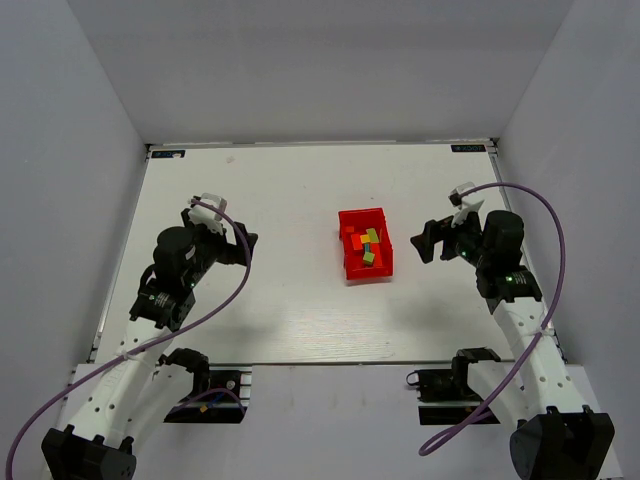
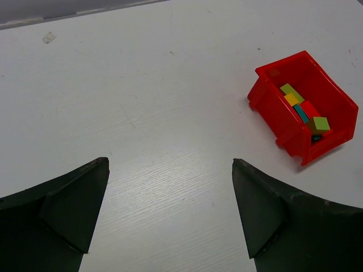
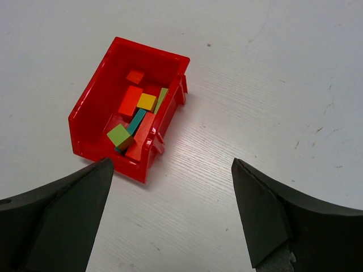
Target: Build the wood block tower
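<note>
Blocks (image 1: 368, 246) in bin (image 1: 350, 268), between left claw (image 1: 244, 248), right claw (image 1: 422, 242)

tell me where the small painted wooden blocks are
Top view: the small painted wooden blocks lie inside the red plastic bin, right of centre on the table, nearest the right gripper.

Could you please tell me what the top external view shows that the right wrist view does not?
Only the top external view shows both arms whole, the open left gripper, the purple cables and the grey walls. The right wrist view shows the painted wooden blocks larger, such as the teal wooden bar. Both show the red plastic bin holding those loose blocks on the white table, and the open right gripper.
</note>
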